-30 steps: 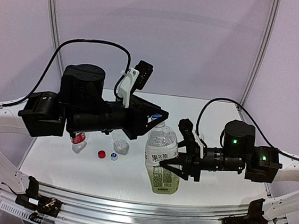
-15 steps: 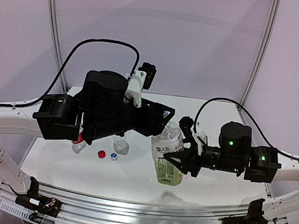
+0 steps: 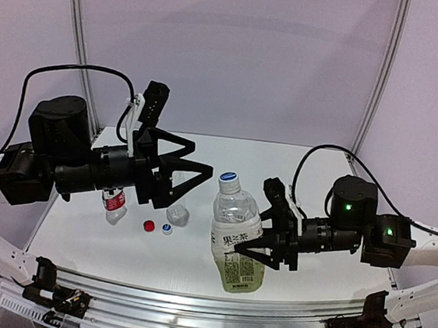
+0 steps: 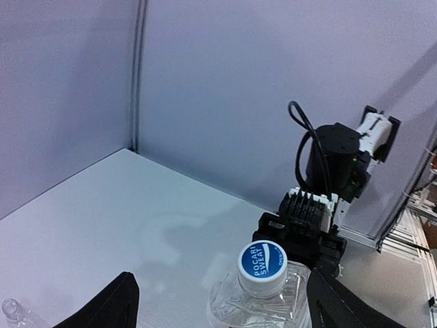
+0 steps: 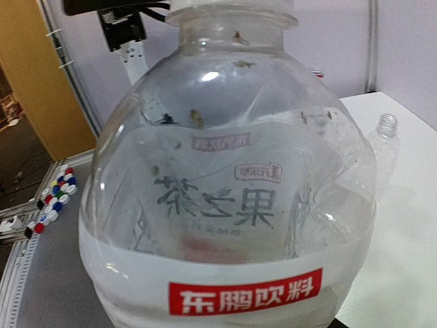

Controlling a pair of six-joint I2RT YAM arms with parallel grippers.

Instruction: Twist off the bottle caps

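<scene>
The large bottle (image 3: pixel 238 248) with a white-and-green label stands upright at front centre. Its white-and-blue cap (image 3: pixel 229 178) sits on the neck, also seen in the left wrist view as the cap (image 4: pixel 263 262). My right gripper (image 3: pixel 253 230) is shut around the bottle's body from the right, and the bottle (image 5: pixel 232 205) fills the right wrist view and hides the fingers. My left gripper (image 3: pixel 202 159) hangs open to the left of the cap, apart from it, with nothing between its fingers (image 4: pixel 109 307). A red cap (image 3: pixel 148 225) and a white-and-blue cap (image 3: pixel 167 228) lie loose on the table.
A small red-labelled bottle (image 3: pixel 114 204) and a slim ribbed bottle (image 3: pixel 177 207), its neck (image 5: pixel 386 127) open, stand under the left arm. Several loose caps (image 5: pixel 54 195) lie off the table's edge. White table (image 3: pixel 321 163), side posts and back wall bound the space.
My left gripper has opened, come off the cap and pulled back to the left. The large bottle has moved a little down and to the left, still held in the right gripper.
</scene>
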